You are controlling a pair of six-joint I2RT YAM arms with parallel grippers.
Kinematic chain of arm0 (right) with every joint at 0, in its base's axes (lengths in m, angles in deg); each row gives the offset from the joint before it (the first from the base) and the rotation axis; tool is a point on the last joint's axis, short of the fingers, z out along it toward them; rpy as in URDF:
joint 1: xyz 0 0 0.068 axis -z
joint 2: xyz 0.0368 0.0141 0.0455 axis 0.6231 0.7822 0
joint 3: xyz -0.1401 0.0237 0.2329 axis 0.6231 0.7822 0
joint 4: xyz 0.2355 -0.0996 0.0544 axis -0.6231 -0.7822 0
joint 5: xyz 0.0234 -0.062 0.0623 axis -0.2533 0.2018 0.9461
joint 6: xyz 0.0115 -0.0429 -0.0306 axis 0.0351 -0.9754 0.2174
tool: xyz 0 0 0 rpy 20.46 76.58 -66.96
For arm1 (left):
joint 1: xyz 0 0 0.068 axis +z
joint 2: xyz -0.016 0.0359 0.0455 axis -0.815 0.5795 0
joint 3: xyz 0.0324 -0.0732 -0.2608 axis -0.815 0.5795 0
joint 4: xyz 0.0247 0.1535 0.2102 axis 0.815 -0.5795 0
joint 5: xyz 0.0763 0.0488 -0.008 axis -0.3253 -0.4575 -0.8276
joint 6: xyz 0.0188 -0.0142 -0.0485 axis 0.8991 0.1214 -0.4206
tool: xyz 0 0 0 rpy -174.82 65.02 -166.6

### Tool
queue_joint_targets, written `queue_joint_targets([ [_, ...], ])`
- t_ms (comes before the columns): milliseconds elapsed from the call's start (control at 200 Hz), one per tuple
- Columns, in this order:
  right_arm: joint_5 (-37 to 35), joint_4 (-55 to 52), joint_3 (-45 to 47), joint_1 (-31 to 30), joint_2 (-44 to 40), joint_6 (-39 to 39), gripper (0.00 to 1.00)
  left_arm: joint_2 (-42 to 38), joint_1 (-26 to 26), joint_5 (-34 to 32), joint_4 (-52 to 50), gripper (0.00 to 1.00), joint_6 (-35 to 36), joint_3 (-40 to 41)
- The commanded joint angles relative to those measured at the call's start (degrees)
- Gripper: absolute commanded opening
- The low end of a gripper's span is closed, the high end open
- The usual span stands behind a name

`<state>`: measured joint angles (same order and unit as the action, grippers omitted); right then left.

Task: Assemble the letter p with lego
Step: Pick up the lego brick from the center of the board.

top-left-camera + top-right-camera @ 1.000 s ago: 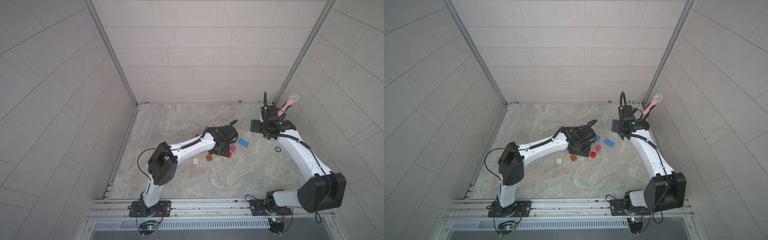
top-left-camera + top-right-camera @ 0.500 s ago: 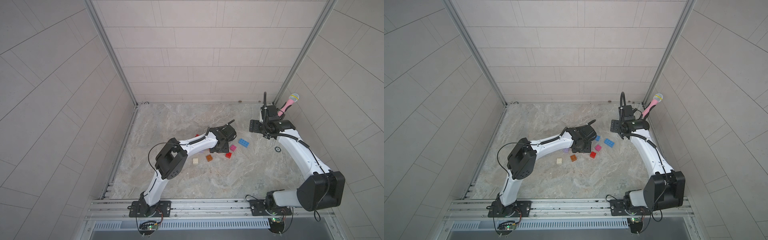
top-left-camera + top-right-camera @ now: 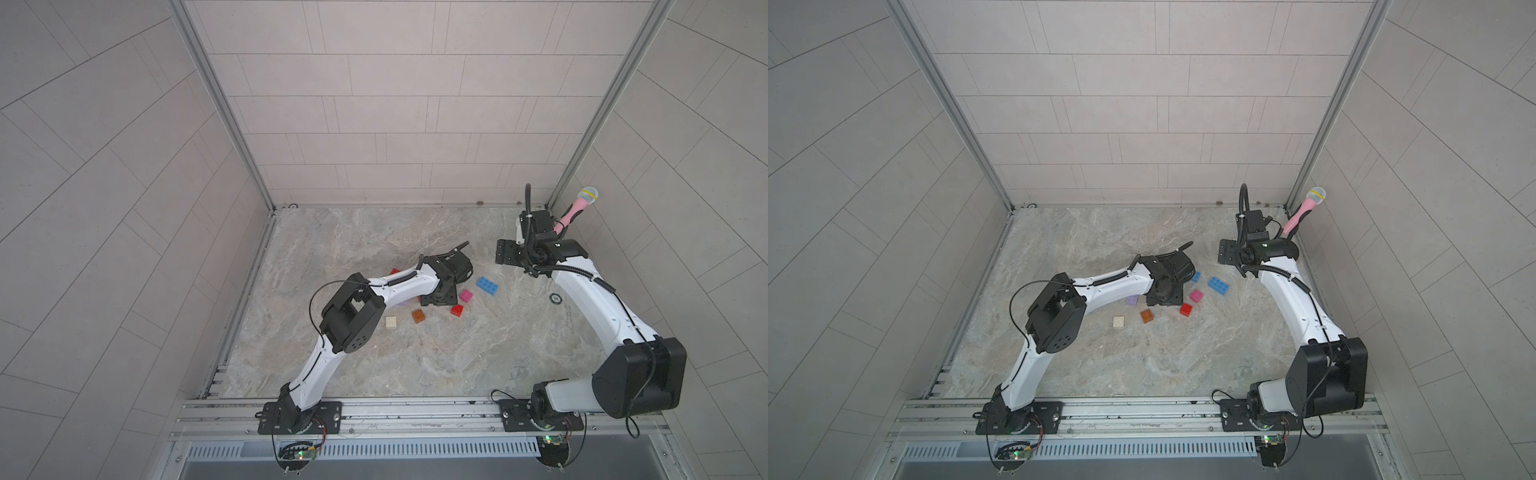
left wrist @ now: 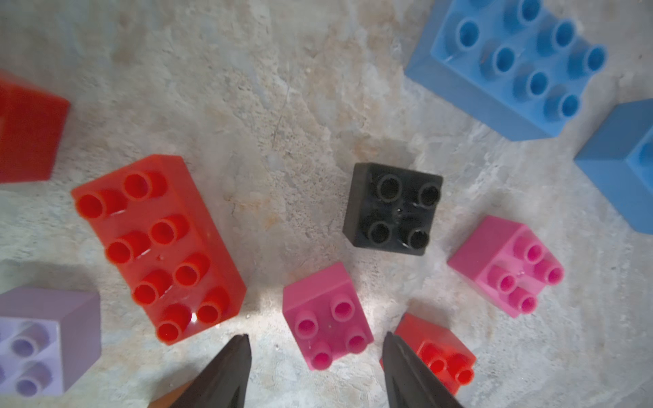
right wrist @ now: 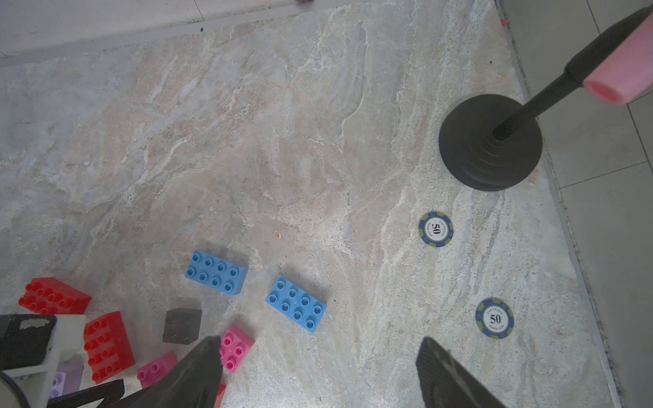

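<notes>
Left gripper: jaws parted and empty, tips either side of one brick.
Right gripper: jaws wide and empty, well apart from the lego.
Red oblong brick: just outside one left jaw.
Pink square brick: between the left tips. Probably light, rigid and slick, so pinch the flat side walls below the studs.
Small red brick: crowds the other jaw.
Change: left elbow has shifted toward the pile; bricks unmoved.

The left gripper pointed downward. A cream brick, an orange-brown brick and a red brick lay apart, near it.
</notes>
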<state>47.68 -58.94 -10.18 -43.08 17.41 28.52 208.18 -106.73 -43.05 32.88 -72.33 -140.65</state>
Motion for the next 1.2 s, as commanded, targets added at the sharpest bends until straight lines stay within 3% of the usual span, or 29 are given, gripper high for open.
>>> queue_joint_targets([
  [0,0.59,0.05,0.12,0.12,0.48,-0.54,0.89,1.1,0.28,-1.14,-0.52,0.65,-0.54,-1.61],
  [655,1.81,0.07,0.12,0.08,0.62,-0.85,0.88,4.65,0.28,-1.16,-1.45,0.56,1.1,-5.45],
  [916,2.23,0.27,0.12,0.1,1.11,-0.87,0.87,5.98,0.33,-1.78,-2.09,0.45,2.62,-7.01],
  [1191,2.48,-0.02,-0.08,0.2,1.55,-1.12,0.87,6.15,0.28,-1.86,-3.92,0.44,3.5,-6.64],
])
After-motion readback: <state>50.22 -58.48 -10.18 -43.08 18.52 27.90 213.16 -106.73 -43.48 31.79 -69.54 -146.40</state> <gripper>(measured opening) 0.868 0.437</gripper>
